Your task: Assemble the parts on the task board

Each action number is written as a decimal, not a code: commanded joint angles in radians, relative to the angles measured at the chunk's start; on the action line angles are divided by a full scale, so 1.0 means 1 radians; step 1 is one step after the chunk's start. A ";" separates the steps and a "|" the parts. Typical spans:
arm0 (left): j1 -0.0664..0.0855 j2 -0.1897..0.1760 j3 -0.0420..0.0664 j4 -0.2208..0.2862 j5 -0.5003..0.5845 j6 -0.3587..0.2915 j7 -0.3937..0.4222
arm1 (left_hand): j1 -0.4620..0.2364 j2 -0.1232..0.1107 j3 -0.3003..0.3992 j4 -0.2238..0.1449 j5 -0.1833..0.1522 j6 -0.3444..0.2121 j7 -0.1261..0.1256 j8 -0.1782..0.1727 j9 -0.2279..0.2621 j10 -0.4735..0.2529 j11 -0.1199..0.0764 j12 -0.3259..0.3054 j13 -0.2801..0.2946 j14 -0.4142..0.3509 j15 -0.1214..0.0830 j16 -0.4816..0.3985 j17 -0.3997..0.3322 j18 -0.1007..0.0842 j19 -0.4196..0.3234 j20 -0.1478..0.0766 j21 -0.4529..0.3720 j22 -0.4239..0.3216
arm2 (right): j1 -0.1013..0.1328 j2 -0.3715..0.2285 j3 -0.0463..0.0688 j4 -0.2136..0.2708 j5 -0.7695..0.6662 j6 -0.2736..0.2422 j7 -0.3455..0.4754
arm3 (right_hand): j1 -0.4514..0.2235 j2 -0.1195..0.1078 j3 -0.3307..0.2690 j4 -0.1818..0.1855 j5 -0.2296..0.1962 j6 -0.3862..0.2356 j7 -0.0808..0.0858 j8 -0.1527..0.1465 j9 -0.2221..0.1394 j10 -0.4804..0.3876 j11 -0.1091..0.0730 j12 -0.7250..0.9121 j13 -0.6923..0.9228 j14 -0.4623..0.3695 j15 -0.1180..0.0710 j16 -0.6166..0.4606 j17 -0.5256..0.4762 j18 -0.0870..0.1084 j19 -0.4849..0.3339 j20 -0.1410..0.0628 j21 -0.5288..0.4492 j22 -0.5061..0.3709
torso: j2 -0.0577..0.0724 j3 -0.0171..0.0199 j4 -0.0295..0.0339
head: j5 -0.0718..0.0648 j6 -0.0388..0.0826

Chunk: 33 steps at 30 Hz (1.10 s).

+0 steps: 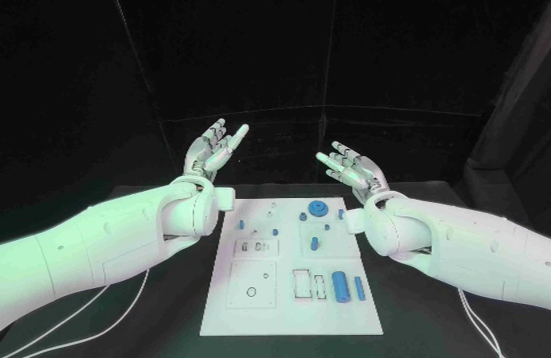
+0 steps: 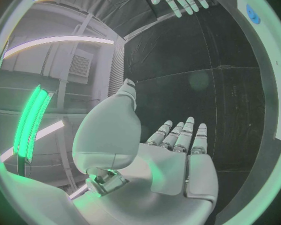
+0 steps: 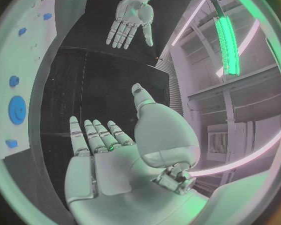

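The white task board [image 1: 230, 314] lies flat in the middle of the black table. Small blue parts sit on it: a round gear-like piece [image 1: 317, 209] near the far edge, short pegs [image 1: 242, 224] across the middle, and two longer cylinders [image 1: 340, 286] at the near right. My left hand [image 1: 215, 150] is raised above the table beyond the board's far left corner, fingers straight and apart, holding nothing. My right hand [image 1: 353, 171] is raised beyond the far right corner, also spread and holding nothing. Both palms [image 2: 172, 170] [image 3: 106, 167] look bare in the wrist views.
White cables [image 1: 86, 310] trail over the table at the near left and near right [image 1: 482, 326]. A black curtain [image 1: 345, 48] closes off the back. My two white forearms [image 1: 115, 239] flank the board on either side.
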 commanded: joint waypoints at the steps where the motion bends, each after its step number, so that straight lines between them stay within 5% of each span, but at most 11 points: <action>1: 0.004 0.004 0.000 -0.008 0.023 0.082 0.058 | 0.049 -0.003 0.000 0.016 0.008 0.014 0.096 0.006 0.003 0.006 0.016 0.006 0.003 0.020 0.007 0.009 0.004 0.017 0.002 0.016 0.005 0.002 | 0.011 0.011 -0.002 -0.026 -0.113 0.187 -0.062 | 0.100 0.009 0.013 -0.051 0.005 0.093 0.153 0.017 0.011 0.127 0.028 0.019 0.011 0.133 0.027 0.020 0.011 0.040 0.119 0.006 0.029 0.016 | 0.000 0.0001 0.0001 | 0.000 0.000; 8: 0.004 0.004 0.000 -0.008 0.023 0.082 0.058 | 0.053 0.005 0.003 0.016 0.007 0.021 0.104 0.007 0.004 0.016 0.024 0.007 0.004 0.034 0.014 0.012 0.006 0.014 0.003 0.019 0.006 0.002 | 0.020 0.022 -0.004 -0.049 -0.143 0.240 -0.079 | 0.130 0.010 0.017 -0.086 -0.001 0.183 0.147 0.023 0.017 0.238 0.024 0.022 0.016 0.251 0.020 0.025 0.017 0.072 0.229 0.006 0.057 0.027 | 0.000 0.0001 0.0001 | 0.000 0.000; 9: 0.001 -0.023 -0.005 -0.019 0.032 0.108 0.051 | 0.053 0.006 0.003 0.016 0.007 0.022 0.105 0.007 0.004 0.016 0.025 0.007 0.004 0.035 0.014 0.012 0.006 0.014 0.003 0.019 0.006 0.002 | 0.020 0.004 -0.004 -0.083 -0.186 0.173 -0.039 | 0.132 0.009 0.017 -0.089 -0.002 0.188 0.146 0.023 0.017 0.242 0.022 0.022 0.016 0.253 0.019 0.024 0.017 0.073 0.230 0.006 0.057 0.026 | 0.006 0.0004 -0.0035 | -0.004 -0.010; 14: -0.006 -0.035 -0.006 -0.015 0.035 0.113 0.052 | 0.059 0.010 0.007 0.015 0.007 0.029 0.110 0.008 0.005 0.025 0.029 0.008 0.005 0.047 0.018 0.015 0.008 0.011 0.005 0.020 0.007 0.003 | 0.020 -0.003 -0.004 -0.088 -0.231 0.169 -0.035 | 0.144 0.009 0.019 -0.105 -0.008 0.228 0.139 0.026 0.019 0.283 0.017 0.024 0.019 0.285 0.015 0.026 0.019 0.076 0.234 0.007 0.056 0.024 | 0.004 0.0015 -0.0059 | -0.005 -0.014; 17: -0.008 -0.048 -0.006 -0.004 0.027 0.118 0.050 | 0.069 0.015 0.013 0.014 0.007 0.052 0.115 0.013 0.008 0.050 0.036 0.013 0.008 0.079 0.023 0.023 0.013 0.008 0.016 0.021 0.011 0.006 | 0.020 -0.014 -0.004 -0.087 -0.269 0.164 -0.036 | 0.167 0.005 0.021 -0.129 -0.027 0.314 0.121 0.036 0.026 0.360 0.006 0.030 0.023 0.359 0.004 0.032 0.024 0.086 0.280 0.006 0.068 0.028 | 0.014 0.0014 -0.0019 | -0.009 -0.010; 21: -0.008 -0.073 -0.006 0.017 -0.020 0.121 0.043 | 0.075 -0.003 0.002 0.016 0.008 0.144 0.134 0.031 0.018 0.166 0.064 0.033 0.019 0.230 0.046 0.067 0.034 -0.013 0.086 0.025 0.041 0.022 | 0.025 -0.031 -0.004 -0.088 -0.321 0.158 -0.038 | 0.199 0.003 0.023 -0.161 -0.040 0.439 0.099 0.046 0.034 0.536 0.003 0.047 0.033 0.514 -0.004 0.045 0.032 0.112 0.392 0.005 0.103 0.039 | 0.025 -0.0013 0.0050 | -0.014 -0.009; 25: -0.007 -0.096 -0.006 0.040 -0.039 0.123 0.040 | 0.095 0.020 0.012 0.011 0.007 0.271 0.146 0.059 0.032 0.379 0.083 0.078 0.039 0.461 0.055 0.138 0.064 -0.022 0.244 0.026 0.110 0.056 | 0.038 -0.042 -0.004 -0.094 -0.406 0.155 -0.052 | 0.230 0.007 0.030 -0.190 -0.034 0.595 0.100 0.066 0.044 0.681 -0.019 0.067 0.038 0.694 -0.028 0.079 0.042 0.133 0.484 0.000 0.147 0.050 | 0.034 -0.0026 0.0128 | -0.017 -0.009; 28: -0.006 -0.115 -0.006 0.064 -0.044 0.121 0.041 | 0.120 0.040 0.024 0.000 0.006 0.404 0.147 0.091 0.047 0.610 0.061 0.130 0.058 0.569 0.029 0.176 0.075 0.002 0.464 0.023 0.201 0.099 | 0.053 -0.044 -0.004 -0.101 -0.511 0.165 -0.075 | 0.237 0.013 0.039 -0.209 -0.029 0.713 0.091 0.077 0.048 0.743 -0.037 0.070 0.036 0.763 -0.047 0.087 0.039 0.138 0.540 -0.014 0.168 0.051 | 0.041 -0.0006 0.0148 | -0.017 -0.009; 31: -0.006 -0.138 -0.006 0.094 -0.050 0.123 0.039 | 0.146 0.047 0.038 -0.017 0.006 0.514 0.131 0.107 0.051 0.696 0.040 0.136 0.051 0.659 0.005 0.192 0.076 0.024 0.605 0.019 0.253 0.115 | 0.072 -0.045 -0.004 -0.105 -0.631 0.174 -0.106 | 0.234 0.016 0.049 -0.230 -0.030 0.763 0.076 0.079 0.047 0.803 -0.056 0.070 0.035 0.848 -0.075 0.103 0.041 0.138 0.607 -0.042 0.194 0.054 | 0.054 -0.0012 0.0159 | -0.020 -0.005; 32: -0.006 -0.150 -0.006 0.110 -0.056 0.128 0.037 | 0.164 0.054 0.047 -0.032 0.012 0.623 0.128 0.137 0.064 0.736 0.030 0.149 0.054 0.705 -0.006 0.208 0.082 0.029 0.652 0.010 0.273 0.120 | 0.081 -0.046 -0.004 -0.105 -0.695 0.176 -0.123 | 0.232 0.017 0.055 -0.240 -0.032 0.782 0.072 0.080 0.047 0.828 -0.064 0.072 0.035 0.881 -0.087 0.110 0.043 0.137 0.633 -0.053 0.205 0.056 | 0.062 -0.0019 0.0171 | -0.024 -0.005; 33: -0.006 -0.157 -0.006 0.122 -0.062 0.134 0.034 | 0.174 0.058 0.052 -0.042 0.006 0.653 0.122 0.146 0.067 0.759 0.025 0.156 0.055 0.734 -0.017 0.217 0.086 0.032 0.679 0.007 0.284 0.123 | 0.087 -0.046 -0.003 -0.105 -0.740 0.179 -0.136 | 0.231 0.018 0.059 -0.246 -0.031 0.791 0.070 0.080 0.046 0.842 -0.068 0.072 0.035 0.901 -0.094 0.114 0.044 0.137 0.649 -0.060 0.212 0.058 | 0.063 -0.0022 0.0174 | -0.025 -0.006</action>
